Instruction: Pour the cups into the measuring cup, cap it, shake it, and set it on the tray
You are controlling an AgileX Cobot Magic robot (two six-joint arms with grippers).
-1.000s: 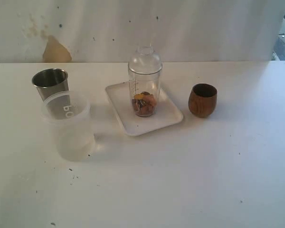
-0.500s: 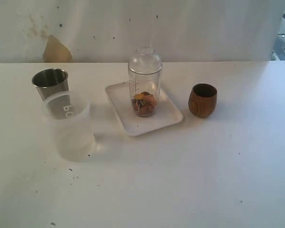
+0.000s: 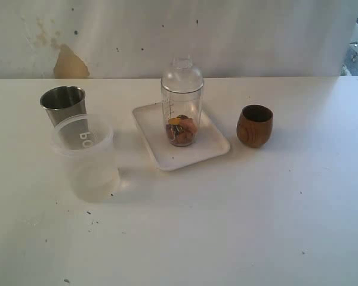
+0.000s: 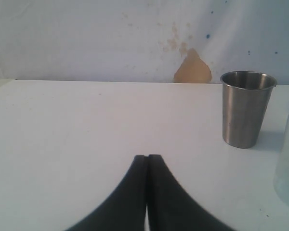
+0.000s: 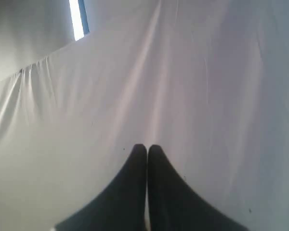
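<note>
Nothing on the table has changed since 0.5 s ago: the capped measuring cup (image 3: 182, 107) is still standing on the tray (image 3: 213, 144). The left gripper (image 4: 147, 157) and right gripper (image 5: 147, 147) are keeping their fingers pressed together, empty.

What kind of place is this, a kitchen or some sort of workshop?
Most likely a staged test bench, not a kitchen: a plain white table backed by a stained white wall, with a few props, a steel tumbler, a wooden cup and a capped measuring cup on a tray.
</note>
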